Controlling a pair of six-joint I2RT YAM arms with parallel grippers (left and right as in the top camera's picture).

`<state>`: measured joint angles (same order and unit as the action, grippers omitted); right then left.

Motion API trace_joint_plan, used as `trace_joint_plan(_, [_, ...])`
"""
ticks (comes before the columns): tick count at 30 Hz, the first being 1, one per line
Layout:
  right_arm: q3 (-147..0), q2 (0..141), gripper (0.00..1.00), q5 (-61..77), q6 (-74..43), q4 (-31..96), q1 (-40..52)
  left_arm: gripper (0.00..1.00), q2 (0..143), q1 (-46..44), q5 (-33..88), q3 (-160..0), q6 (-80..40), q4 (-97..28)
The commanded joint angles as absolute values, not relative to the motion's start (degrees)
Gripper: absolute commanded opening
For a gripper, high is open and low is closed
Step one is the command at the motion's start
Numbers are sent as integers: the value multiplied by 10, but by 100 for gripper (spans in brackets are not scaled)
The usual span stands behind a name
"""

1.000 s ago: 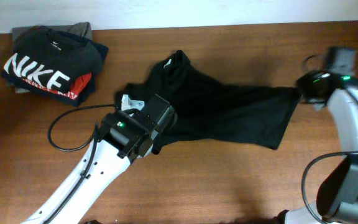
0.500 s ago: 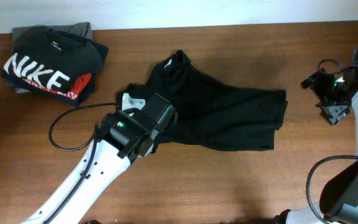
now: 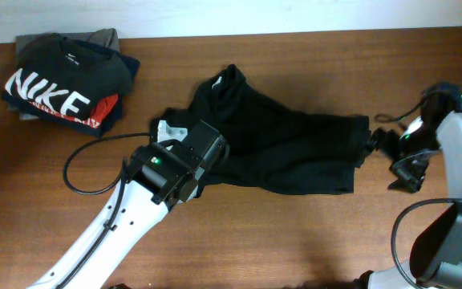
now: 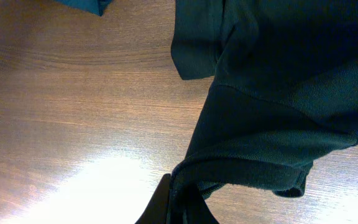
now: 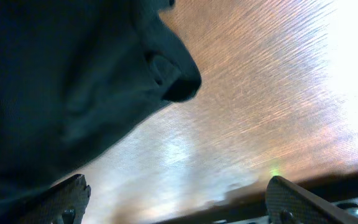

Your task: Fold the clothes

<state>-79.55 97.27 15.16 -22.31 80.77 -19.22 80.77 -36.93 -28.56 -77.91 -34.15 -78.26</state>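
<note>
While left jaws clamp the clothes (image 3: 295, 148), right jaws stand wide beside it.

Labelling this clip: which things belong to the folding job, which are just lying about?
Job: plain black soft fabric top; left pincer, shut on its edge; right pincer, open.
Lying about: folded black NIKE-lettered T-shirt; grey and navy folded garments beneath it.

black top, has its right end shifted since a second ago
Yes. On the black top, the right end has drawn back left, toward the Nike shirt pile, which stayed put.
</note>
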Motion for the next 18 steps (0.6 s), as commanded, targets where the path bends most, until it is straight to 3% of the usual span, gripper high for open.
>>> trace_joint_plan(1, [-731, 967, 94, 157, -167, 788, -180, 2, 798, -365, -296, -784, -352, -783])
trace_joint_plan(10, [-585, 967, 90, 163, -170, 669, -175, 2, 798, -365, -296, -783, -352, -783])
trace_joint_plan(15, [-581, 967, 76, 163, -175, 637, -175, 2, 798, -365, -296, -783, -352, -782])
trace_joint_plan(18, [-581, 967, 75, 163, -181, 618, -168, 2, 798, -365, -296, -783, -352, -780])
